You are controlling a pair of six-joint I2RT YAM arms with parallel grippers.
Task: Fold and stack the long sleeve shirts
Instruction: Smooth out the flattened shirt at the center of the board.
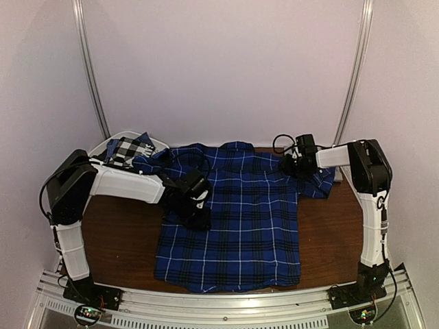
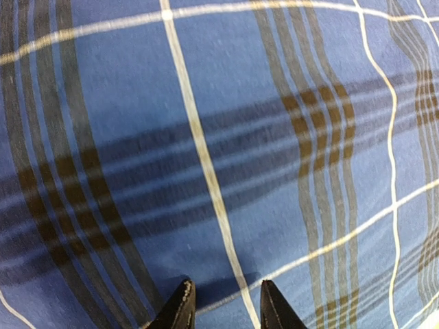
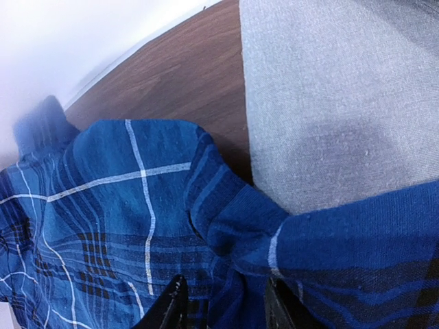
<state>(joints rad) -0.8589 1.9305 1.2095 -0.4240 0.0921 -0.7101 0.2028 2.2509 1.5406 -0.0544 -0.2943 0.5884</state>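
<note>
Locate royal-blue plaid cloth shirt [image 1: 240, 233] flat beneath left gripper [image 2: 228, 305], fingers slightly apart, pinching nothing. Confirm right gripper [image 3: 223, 305] opening over bunched sleeve [image 3: 240, 226], shirt body toward left gripper. Expect fold that way, square to shirt's long axis.

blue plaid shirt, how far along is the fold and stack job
Done: grey shirt folded; the blue plaid shirt lies spread flat. In hand: nothing; right gripper opens over its bunched sleeve, left gripper sits open over the body. Left: fold it, plus the check shirt in the basket.
</note>
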